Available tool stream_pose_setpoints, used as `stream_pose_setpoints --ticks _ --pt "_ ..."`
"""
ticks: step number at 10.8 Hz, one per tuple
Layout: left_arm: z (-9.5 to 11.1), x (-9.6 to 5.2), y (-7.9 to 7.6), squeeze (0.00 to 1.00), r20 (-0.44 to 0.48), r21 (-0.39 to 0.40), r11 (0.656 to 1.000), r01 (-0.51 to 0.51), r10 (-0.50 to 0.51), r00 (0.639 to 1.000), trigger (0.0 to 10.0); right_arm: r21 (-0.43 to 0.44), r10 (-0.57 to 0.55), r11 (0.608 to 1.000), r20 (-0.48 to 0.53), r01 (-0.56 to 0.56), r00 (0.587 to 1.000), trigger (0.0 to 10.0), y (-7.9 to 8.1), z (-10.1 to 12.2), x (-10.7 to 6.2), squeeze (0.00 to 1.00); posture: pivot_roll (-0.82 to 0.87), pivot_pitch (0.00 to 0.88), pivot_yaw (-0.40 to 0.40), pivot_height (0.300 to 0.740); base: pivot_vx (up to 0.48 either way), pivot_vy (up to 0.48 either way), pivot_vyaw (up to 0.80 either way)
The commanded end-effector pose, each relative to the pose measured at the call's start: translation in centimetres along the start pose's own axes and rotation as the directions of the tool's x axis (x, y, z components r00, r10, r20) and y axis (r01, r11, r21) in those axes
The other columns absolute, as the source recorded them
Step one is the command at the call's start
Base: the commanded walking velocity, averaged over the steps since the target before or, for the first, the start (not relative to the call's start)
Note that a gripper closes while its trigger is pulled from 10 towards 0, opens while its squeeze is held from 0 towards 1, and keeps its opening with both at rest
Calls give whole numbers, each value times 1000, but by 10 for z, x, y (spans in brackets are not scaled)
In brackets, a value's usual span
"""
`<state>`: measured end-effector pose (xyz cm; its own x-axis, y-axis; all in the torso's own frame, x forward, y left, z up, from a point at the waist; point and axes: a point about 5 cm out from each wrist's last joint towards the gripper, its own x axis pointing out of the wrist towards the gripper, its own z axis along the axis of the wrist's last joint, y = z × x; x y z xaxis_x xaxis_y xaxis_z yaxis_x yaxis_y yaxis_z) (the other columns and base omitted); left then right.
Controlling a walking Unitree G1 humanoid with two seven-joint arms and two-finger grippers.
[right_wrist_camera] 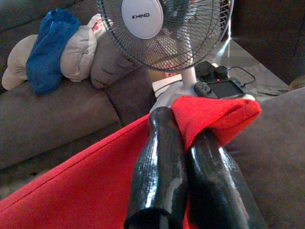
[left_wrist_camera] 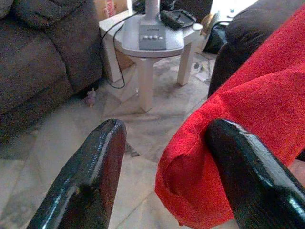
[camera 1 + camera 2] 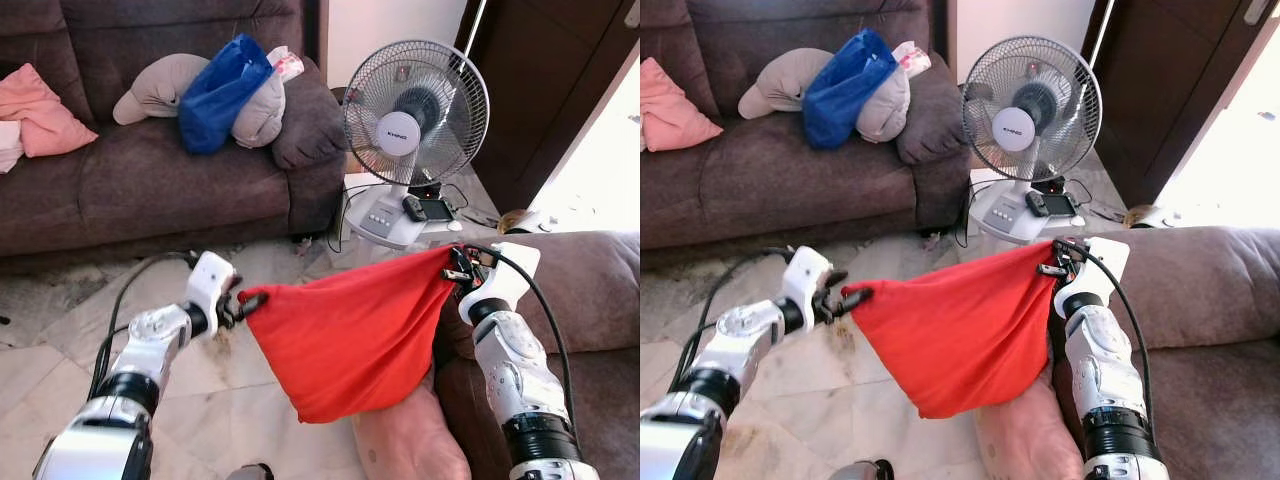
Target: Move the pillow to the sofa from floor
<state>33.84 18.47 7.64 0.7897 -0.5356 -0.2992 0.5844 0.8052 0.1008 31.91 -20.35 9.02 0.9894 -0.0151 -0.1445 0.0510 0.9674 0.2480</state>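
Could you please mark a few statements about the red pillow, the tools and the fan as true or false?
1. The red pillow hangs in the air between the two tools. True.
2. The right tool is shut on a corner of the pillow. True.
3. The left tool is shut tight on the pillow. False: in the left wrist view its fingers stand apart, with the pillow's corner between them.
4. The fan lies tipped over on the floor. False: it stands upright on a small white table.
5. A blue bag lies on the sofa. True.
6. The red pillow already rests on the far sofa. False: it is held above the floor.
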Motion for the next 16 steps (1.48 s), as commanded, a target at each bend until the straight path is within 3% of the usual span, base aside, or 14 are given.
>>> stream_pose_setpoints --ticks 1,4,6,7,8,11,14,16 --pt "-2 2 -2 0 -18 2 1000 6 -5 1000 10000 -15 -24 1000 63 25 998 10000 -8 15 -1 0 -46 23 -57 740 0 0 0" --pt "-6 7 -11 0 -2 -129 990 60 -61 998 10000 -21 -25 999 64 26 998 10000 -9 17 -2 0 -55 26 -61 740 0 0 0" --pt "-9 7 -12 0 -15 -135 989 54 -57 998 9922 -24 -26 999 64 28 998 10000 -10 17 -2 0 -58 28 -63 740 0 0 0" --pt "-10 7 -11 0 -20 -129 991 44 -47 999 2314 -24 -26 999 63 28 998 10000 -10 17 -2 0 -58 28 -64 740 0 0 0" --pt "-11 7 -10 0 -21 -133 991 28 -31 999 0 -25 -22 999 62 24 998 10000 -9 17 -3 0 -59 30 -63 740 0 0 0" --pt "-12 7 -13 0 -9 -176 982 66 -68 998 0 -26 -23 999 60 24 998 10000 -10 17 -3 0 -63 33 -63 740 0 0 0" --pt "-19 7 -23 0 -34 -220 961 167 -179 983 0 -22 -24 999 56 26 998 10000 -10 16 -4 0 -63 35 -60 740 0 0 0" --pt "-20 5 -23 0 -21 -232 959 162 -171 985 0 -21 -26 999 53 27 998 10000 -10 15 -4 0 -60 34 -60 740 0 0 0"
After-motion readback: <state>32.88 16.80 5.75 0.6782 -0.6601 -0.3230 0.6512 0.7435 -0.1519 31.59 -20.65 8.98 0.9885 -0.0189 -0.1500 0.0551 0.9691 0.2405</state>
